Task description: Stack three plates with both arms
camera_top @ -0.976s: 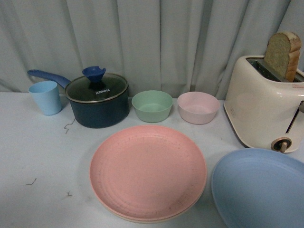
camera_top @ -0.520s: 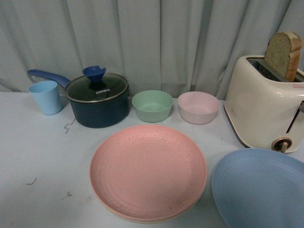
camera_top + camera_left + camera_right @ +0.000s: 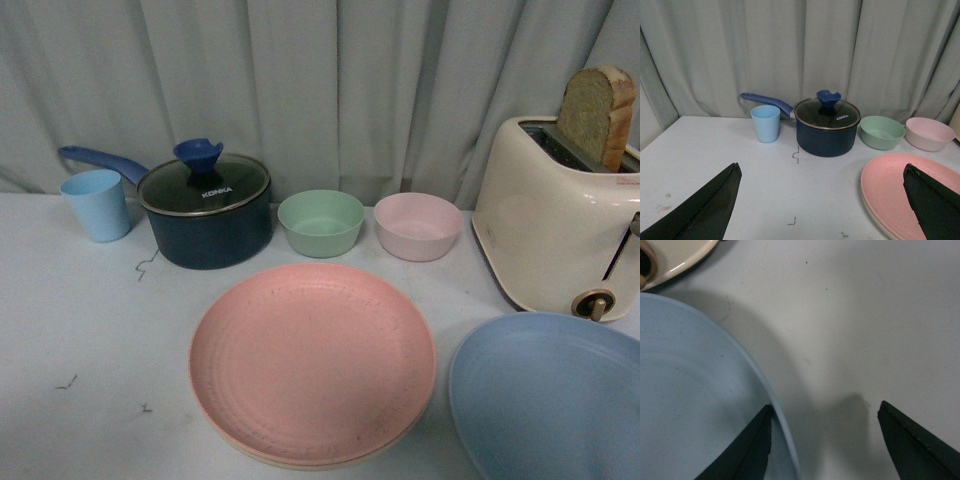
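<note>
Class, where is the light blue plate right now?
In the front view the light blue plate lies at the near right, beside the pink plate and in front of the toaster; the open right gripper straddles its rim.

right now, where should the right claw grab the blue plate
Take the blue plate by its thin raised rim, coming from the table side. The plate is shallow, so likely only the edge offers a pinch; the open right claw straddles that rim, one finger over, one outside.

Matte, speckled pink plate; glossy cream toaster; pot lid seemingly glass.
</note>
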You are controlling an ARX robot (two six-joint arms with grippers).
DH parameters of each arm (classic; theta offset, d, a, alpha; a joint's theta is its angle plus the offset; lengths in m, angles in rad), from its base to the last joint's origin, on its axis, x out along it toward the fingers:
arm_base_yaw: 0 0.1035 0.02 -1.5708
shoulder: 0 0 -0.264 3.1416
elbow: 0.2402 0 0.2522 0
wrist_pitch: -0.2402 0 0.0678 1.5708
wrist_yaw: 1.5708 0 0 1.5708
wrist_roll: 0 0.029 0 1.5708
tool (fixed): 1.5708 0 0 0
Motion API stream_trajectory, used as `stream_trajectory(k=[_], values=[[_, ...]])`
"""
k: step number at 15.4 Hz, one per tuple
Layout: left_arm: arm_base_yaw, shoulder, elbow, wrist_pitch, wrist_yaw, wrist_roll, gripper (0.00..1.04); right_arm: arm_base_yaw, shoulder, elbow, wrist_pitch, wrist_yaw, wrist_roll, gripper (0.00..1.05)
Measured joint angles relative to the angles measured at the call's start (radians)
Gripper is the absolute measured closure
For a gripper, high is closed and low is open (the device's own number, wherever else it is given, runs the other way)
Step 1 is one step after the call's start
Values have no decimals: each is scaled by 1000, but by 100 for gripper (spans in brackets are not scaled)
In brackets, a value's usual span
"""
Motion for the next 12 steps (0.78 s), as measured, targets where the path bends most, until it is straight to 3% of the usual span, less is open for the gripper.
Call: stream_trajectory(k=[5,6,12], values=[[0,0,0,0,0,0,7,0,4,0,19,-18,3,90],[0,0,0,0,0,0,7,-2,-8,-15,18,-46,-5,97],[0,0,0,0,0,0,7,-16,-60,-52,11,-82,-2,102]])
